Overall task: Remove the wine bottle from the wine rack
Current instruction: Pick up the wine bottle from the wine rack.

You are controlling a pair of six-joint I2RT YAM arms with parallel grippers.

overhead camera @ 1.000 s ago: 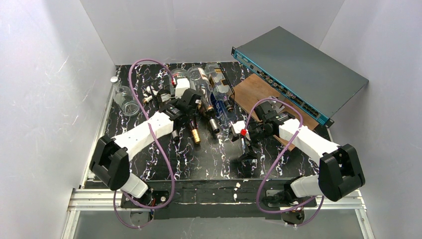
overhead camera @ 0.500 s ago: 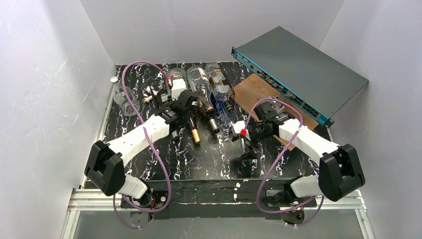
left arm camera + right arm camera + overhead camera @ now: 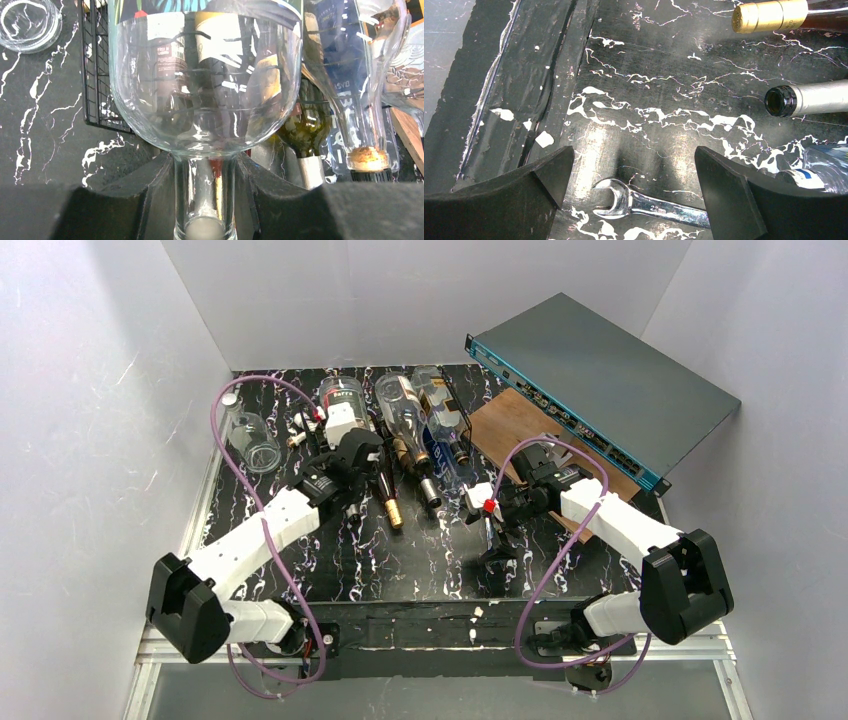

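Note:
My left gripper (image 3: 352, 455) is shut on the neck (image 3: 205, 200) of a clear glass wine bottle (image 3: 340, 400), whose round body (image 3: 200, 85) fills the left wrist view. The bottle points back toward the black wire wine rack (image 3: 462, 430), and the rack's grid (image 3: 100, 75) shows just behind it on the left. I cannot tell whether the bottle still rests on the rack. Several other bottles lie in a row to its right. My right gripper (image 3: 488, 530) hangs open over the table, apart from all the bottles.
A steel wrench (image 3: 649, 202) lies on the table under the right gripper. A gold-capped bottle neck (image 3: 769, 15) and a silver-foiled one (image 3: 809, 99) point forward. A glass jar (image 3: 255, 445) stands at the left. A grey teal-edged box (image 3: 600, 380) leans on a wooden board (image 3: 510, 420).
My left arm has swung left, carrying the clear bottle leftward away from the other bottles. The right arm has not moved.

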